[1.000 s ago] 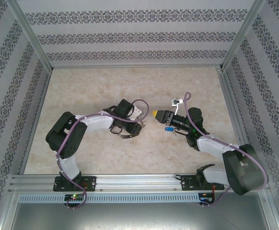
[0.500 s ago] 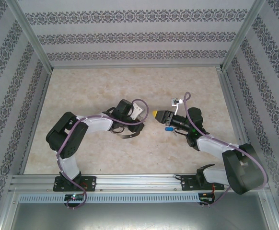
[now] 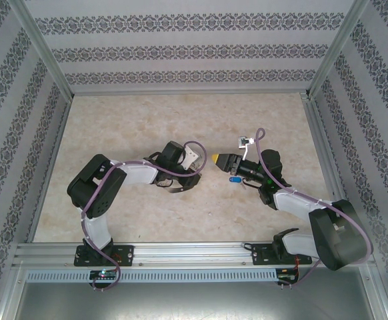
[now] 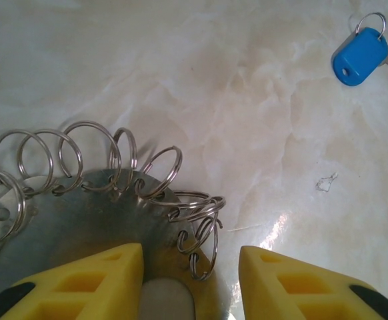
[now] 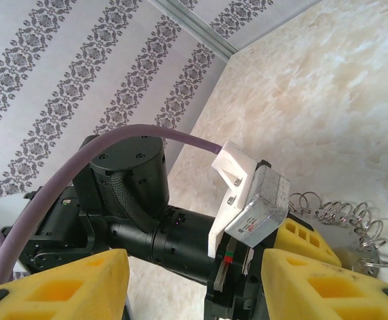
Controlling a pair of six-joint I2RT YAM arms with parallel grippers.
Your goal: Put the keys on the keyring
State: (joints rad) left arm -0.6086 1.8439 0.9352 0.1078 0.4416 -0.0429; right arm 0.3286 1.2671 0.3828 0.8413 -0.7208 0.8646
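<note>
**Key point(image 4: 359, 57) lies loose, apart from keyring point(image 4: 114, 183)**

The blue key sits ahead and to the right of the left gripper point(image 4: 191, 270). Its half-open jaws straddle the keyring's edge, clamping nothing and hiding the near part. The right gripper point(image 5: 194, 280) gapes empty.

— Where is the keyring point(image 4: 81, 200)?
— Mid-table, under the left gripper point(image 4: 191, 252), with its rim reaching in between the jaws.
— And the key point(image 4: 359, 57)?
— It lies on the table point(image 3: 114, 120), right of the keyring and apart from it. It is just beside the right gripper point(image 3: 218, 160), on that gripper's near side.
— How do the grippers stand?
— Both are at the middle, the left one on the left, the right one on the right, tips near each other but apart.
</note>
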